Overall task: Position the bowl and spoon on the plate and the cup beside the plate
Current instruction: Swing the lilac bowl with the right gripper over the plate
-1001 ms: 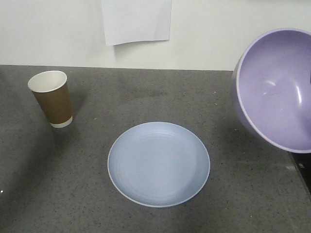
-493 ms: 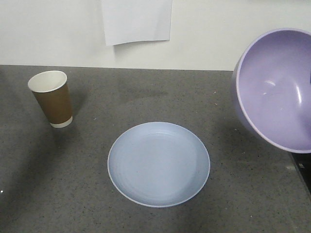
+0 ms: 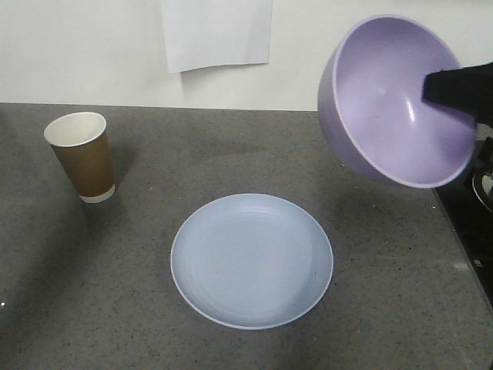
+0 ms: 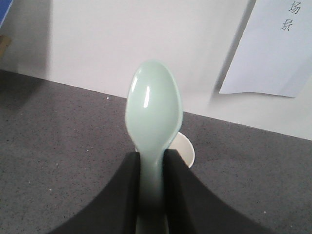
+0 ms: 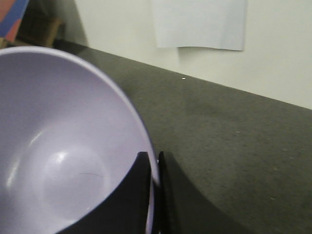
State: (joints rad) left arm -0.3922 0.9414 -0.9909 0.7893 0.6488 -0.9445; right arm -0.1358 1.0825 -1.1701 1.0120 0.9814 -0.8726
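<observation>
The lavender bowl (image 3: pixel 389 100) hangs tilted in the air at the upper right, above and right of the pale blue plate (image 3: pixel 252 260) lying flat on the grey counter. My right gripper (image 5: pixel 155 158) is shut on the bowl (image 5: pixel 63 146), one finger inside the rim and one outside. In the front view only a dark finger (image 3: pixel 458 89) shows over the bowl's rim. The brown paper cup (image 3: pixel 82 156) stands upright at the far left. My left gripper (image 4: pixel 151 157) is shut on the mint-green spoon (image 4: pixel 153 109) by its handle, with the cup's white rim (image 4: pixel 184 149) just behind it.
A white paper sheet (image 3: pixel 216 32) hangs on the wall behind the counter. A black stove edge (image 3: pixel 476 223) lies along the counter's right side.
The bowl has moved left and up from the right edge, its opening now facing the camera less. Plate and cup have not moved.
</observation>
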